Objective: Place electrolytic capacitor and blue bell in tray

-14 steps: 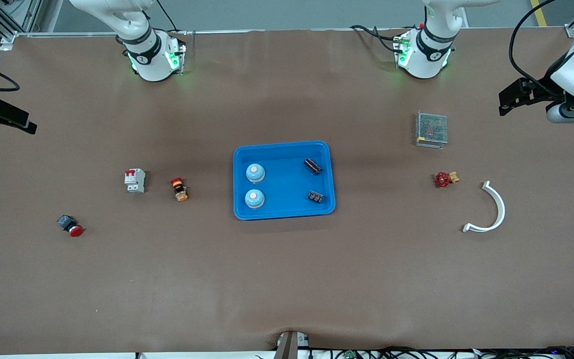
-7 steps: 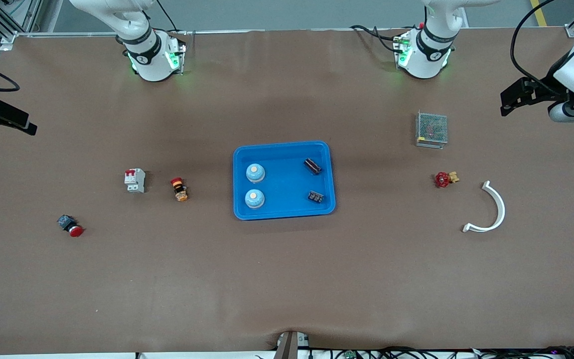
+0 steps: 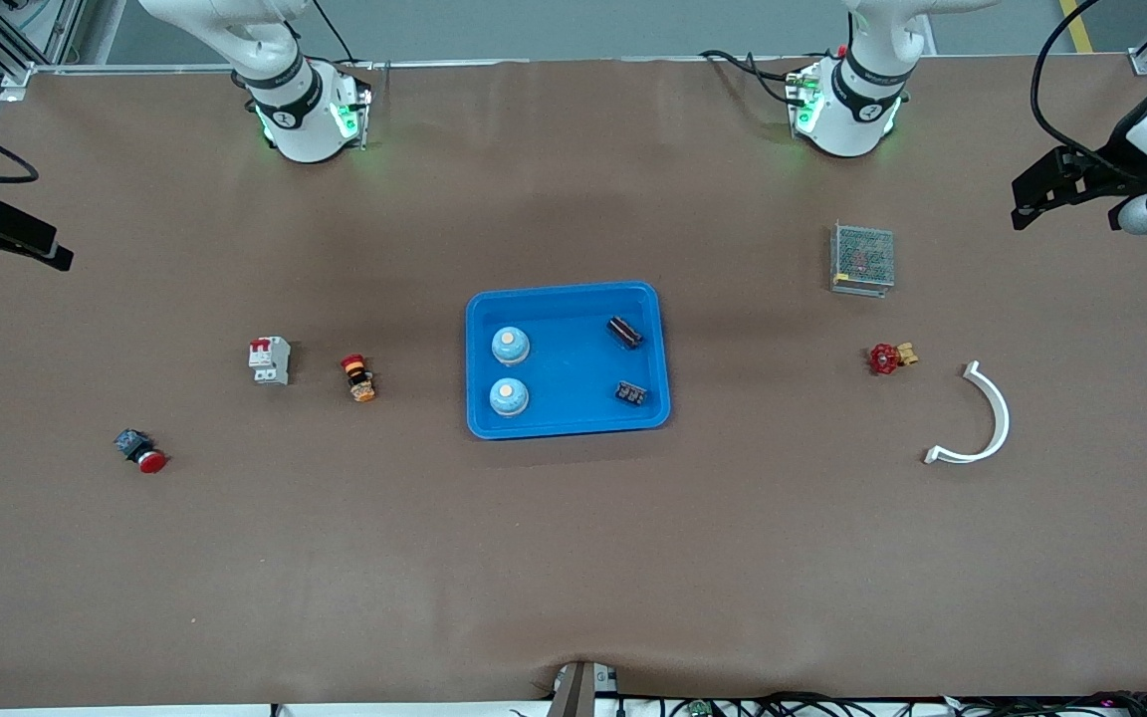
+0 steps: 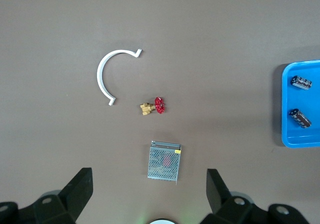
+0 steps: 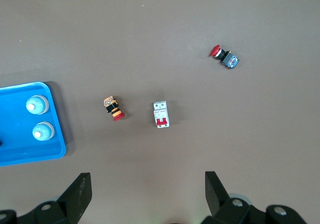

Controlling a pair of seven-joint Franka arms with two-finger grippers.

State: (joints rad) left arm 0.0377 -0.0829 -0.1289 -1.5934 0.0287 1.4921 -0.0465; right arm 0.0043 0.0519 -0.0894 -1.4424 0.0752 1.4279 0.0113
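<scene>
The wrist views (image 4: 150, 194) show both end effectors (image 5: 147, 194) spread, apparently empty.

On my screen the brown desk (image 3: 573, 558) carries a metal mesh box (image 3: 862, 258) toward the left arm's end. At its six o'clock I see a red-handled brass valve (image 3: 890, 357), and a white curved bracket (image 3: 982, 418) at the valve's four o'clock. Toward the right arm's end sit a white circuit breaker (image 3: 270, 359), an orange-and-black push button (image 3: 358, 378) just beside it, and a red mushroom button (image 3: 140, 450) at the breaker's seven o'clock.
</scene>
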